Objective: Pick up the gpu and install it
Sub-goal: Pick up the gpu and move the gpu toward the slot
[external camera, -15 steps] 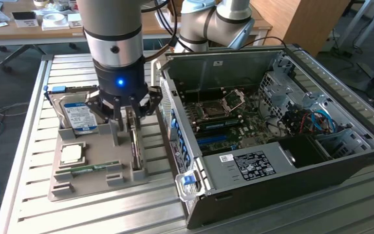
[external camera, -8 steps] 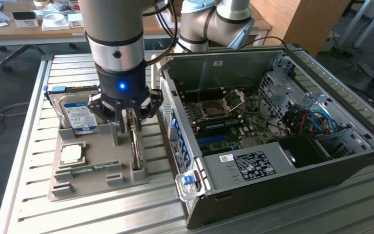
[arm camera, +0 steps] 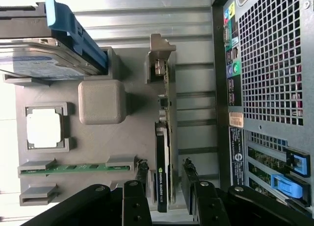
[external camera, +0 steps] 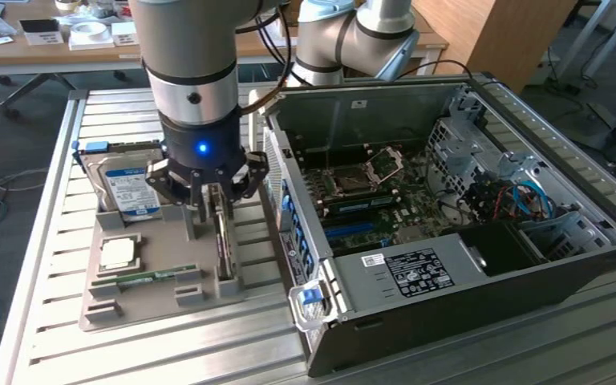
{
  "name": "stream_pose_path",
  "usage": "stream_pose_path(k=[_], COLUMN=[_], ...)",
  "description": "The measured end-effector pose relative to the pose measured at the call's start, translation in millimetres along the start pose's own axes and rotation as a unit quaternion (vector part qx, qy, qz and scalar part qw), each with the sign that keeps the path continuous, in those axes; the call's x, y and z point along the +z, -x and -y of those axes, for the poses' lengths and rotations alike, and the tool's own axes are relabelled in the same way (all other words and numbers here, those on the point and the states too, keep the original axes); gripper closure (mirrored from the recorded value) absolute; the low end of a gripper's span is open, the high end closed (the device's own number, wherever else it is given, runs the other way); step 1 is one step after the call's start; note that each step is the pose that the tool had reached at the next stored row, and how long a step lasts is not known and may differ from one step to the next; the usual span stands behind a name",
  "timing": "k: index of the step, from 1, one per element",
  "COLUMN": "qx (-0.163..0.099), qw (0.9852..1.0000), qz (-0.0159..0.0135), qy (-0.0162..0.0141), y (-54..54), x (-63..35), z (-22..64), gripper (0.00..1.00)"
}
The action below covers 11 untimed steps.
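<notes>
Slatted metal table (external camera: 41,353), gpu (arm camera: 166,118) on edge in tray (arm camera: 137,138), black face, silvery bracket, end effector (arm camera: 164,166) spread astride it

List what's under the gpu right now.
The gpu stands on edge in a slot of the grey holder, with the claw open astride it. The card's bottom edge sits down in the slot, so it is hidden.

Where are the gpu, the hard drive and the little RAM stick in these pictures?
gpu (arm camera: 162,167), wrist view, on its dark face.
hard drive (external camera: 128,191), exterior view, on its blue-white label.
RAM stick (arm camera: 73,168), wrist view, on its green board.
</notes>
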State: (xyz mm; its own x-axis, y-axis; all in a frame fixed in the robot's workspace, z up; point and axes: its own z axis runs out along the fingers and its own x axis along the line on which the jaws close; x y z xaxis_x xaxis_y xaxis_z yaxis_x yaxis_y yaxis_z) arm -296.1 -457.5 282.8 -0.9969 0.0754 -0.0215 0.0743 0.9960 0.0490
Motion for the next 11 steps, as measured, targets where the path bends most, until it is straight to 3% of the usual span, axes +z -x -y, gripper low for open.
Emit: stream_pose_path(k=[11], qx=[0.0], qw=[1.0], qz=[-0.0011], qy=[-0.0001], y=[4.9], x=[13.3], z=[0.2], gripper=[0.59])
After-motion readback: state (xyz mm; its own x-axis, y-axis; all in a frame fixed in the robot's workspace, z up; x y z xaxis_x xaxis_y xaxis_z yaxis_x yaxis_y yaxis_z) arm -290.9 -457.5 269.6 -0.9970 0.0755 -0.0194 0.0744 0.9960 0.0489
